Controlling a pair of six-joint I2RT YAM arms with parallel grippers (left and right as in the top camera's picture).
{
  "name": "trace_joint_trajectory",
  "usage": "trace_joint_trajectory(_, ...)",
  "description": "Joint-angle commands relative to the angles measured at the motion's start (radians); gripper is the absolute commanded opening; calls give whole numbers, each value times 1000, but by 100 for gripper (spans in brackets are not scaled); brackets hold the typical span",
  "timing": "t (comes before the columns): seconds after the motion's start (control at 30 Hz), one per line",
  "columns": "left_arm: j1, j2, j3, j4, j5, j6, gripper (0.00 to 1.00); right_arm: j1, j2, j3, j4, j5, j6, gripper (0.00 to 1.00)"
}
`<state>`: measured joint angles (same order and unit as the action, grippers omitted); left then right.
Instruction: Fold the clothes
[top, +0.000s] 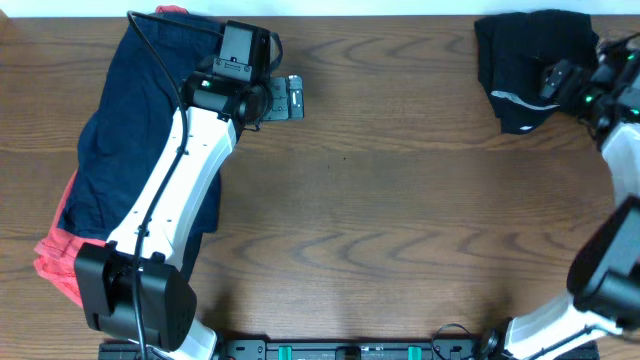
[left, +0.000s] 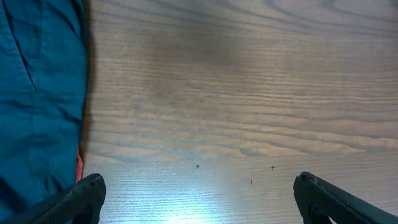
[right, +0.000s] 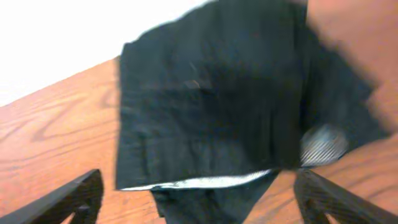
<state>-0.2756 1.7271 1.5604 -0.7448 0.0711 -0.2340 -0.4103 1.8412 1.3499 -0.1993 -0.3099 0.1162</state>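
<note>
Left hand (top: 296, 98): your overhead view puts it in the upper left of the frame, over bare surface (top: 400, 200) just right of the navy shorts (top: 130, 130). The jaws stand wide. In the left wrist view both fingers (left: 84, 196) sit at the bottom corners with only wood grain between them, and nothing is held.

Navy shorts: spread flat along the left side of the overhead frame, partly under your left arm. In the left wrist view their edge runs down the left of the frame, clear of the fingers. A red-orange piece (top: 55, 262) lies beneath them. It shows at the lower left and again as a small bit at the top edge.

Right hand (right: 199, 174): at the upper right of the overhead frame, over the black shorts (top: 525, 55). The jaws are spread wide. The right wrist view shows the two fingers (right: 78, 198) at the bottom corners, and the fabric lies beyond them, not pinched.

Black shorts: a bunched heap on the surface near its far edge, in the upper right corner of the overhead view. In the right wrist view a pale grey waistband (right: 205, 180) runs along the lower edge of the heap. A pale patch (right: 322, 143) shows at the right, too blurred for you to read.
</note>
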Motion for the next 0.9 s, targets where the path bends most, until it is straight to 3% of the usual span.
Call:
trace_joint_trajectory(0.0, 4, 7, 11, -10, -13, 13, 98, 16, -49, 4, -11, 55, -196, 99)
trace_joint_trajectory(0.2, 4, 7, 10, -10, -13, 13, 98, 32, 17, 4, 74, 122, -291, 99)
trace_joint_trajectory(0.57, 4, 7, 10, -6, -12, 13, 98, 107, 323, 26, 619, 120, -289, 99)
trace_joint_trajectory(0.67, 4, 7, 10, 5, -13, 13, 98, 141, 409, 118, 592, 119, -261, 99)
trace_joint_trajectory(0.87, 4, 7, 10, 17, -13, 13, 98, 190, 518, 421, 378, 119, -222, 99)
